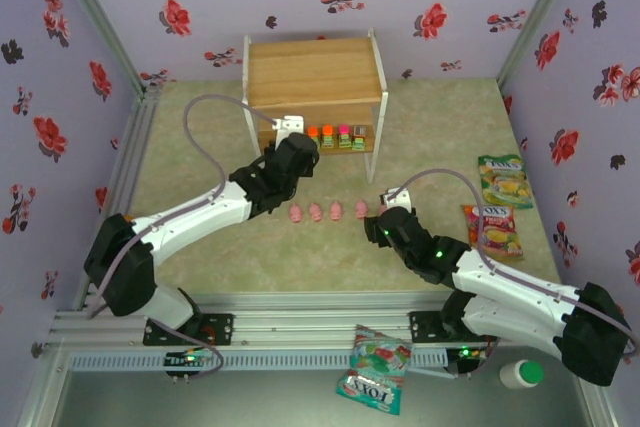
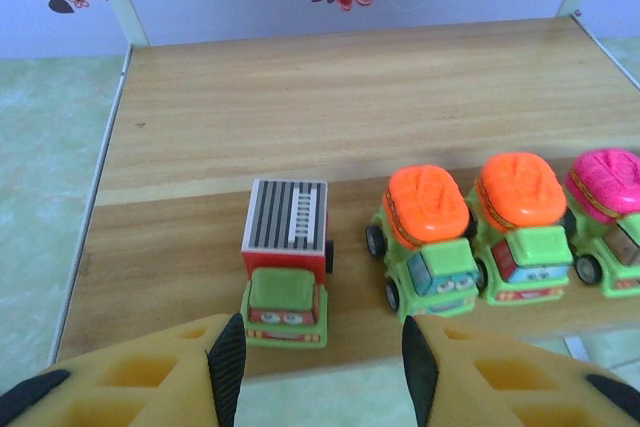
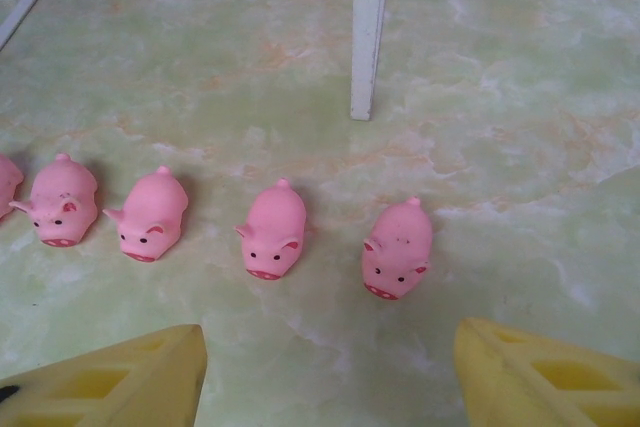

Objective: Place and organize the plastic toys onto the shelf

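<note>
As the toy trucks [image 2: 430,237] line the lower front edge of the shelf [image 2: 300,117], the pink pigs [image 3: 275,232] on the table [image 3: 500,147] seem next.
The left gripper [image 2: 322,357] gapes empty before the grey-roofed truck [image 2: 286,265]; the right gripper [image 3: 330,367], also wide, must lower around the rightmost pig [image 3: 398,249].

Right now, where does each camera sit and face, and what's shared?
Top external: above, behind the bases, looking down at the shelf; left arm and right arm show.
Left wrist: on its arm, facing toy trucks on the shelf's lower board; left gripper below.
Right wrist: low over the table, facing pink pigs, a shelf leg; right gripper below.
Shared: top external shows trucks, pigs too.
</note>
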{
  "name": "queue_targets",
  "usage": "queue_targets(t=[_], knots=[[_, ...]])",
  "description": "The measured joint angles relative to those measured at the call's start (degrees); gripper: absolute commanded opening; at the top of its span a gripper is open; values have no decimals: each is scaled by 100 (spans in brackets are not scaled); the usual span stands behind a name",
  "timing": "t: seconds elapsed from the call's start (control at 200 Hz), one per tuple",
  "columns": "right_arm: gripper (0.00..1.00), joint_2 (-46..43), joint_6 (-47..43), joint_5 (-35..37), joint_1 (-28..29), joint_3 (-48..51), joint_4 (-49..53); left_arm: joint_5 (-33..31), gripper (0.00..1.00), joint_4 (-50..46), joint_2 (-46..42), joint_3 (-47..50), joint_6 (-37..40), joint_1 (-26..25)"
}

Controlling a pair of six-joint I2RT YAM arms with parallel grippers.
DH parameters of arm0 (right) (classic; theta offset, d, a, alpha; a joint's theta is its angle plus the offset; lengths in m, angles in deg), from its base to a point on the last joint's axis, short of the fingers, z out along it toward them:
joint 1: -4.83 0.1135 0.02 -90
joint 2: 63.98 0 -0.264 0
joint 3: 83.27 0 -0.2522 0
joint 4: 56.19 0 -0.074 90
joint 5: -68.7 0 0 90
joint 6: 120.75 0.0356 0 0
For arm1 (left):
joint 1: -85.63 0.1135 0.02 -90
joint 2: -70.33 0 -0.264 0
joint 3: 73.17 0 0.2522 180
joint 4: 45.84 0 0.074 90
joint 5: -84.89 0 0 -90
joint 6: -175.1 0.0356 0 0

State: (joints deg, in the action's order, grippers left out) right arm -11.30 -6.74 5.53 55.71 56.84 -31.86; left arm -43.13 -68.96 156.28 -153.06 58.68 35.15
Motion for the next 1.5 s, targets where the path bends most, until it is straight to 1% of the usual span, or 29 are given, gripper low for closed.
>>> queue_targets(t=[0.37, 0.625, 0.815, 0.94, 1.15, 1.25, 1.36, 1.5], knots=[[72, 118, 0, 22, 0, 0, -7, -251, 53, -105, -640, 481, 92, -358], [73, 236, 81, 142, -7, 0, -4, -249, 57, -44, -699, 1029, 282, -455], [70, 365, 323, 249, -76, 0, 4, -162, 64, 46, -1064, 1753, 278, -557], [68, 640, 498, 286, -114, -44, 24, -74, 69, 96, -1351, 2114, 262, -586], [65, 1202, 702, 295, -179, -131, 22, -31, 70, 125, -1805, 2555, 258, -616], [64, 1329, 763, 278, -280, -157, 20, -31, 70, 120, -2074, 2822, 260, -621], [62, 1451, 809, 251, -417, -190, 17, -33, 73, 125, -2302, 3069, 269, -621], [62, 1604, 850, 216, -505, -291, 17, -33, 75, 122, -2446, 3265, 291, -621]])
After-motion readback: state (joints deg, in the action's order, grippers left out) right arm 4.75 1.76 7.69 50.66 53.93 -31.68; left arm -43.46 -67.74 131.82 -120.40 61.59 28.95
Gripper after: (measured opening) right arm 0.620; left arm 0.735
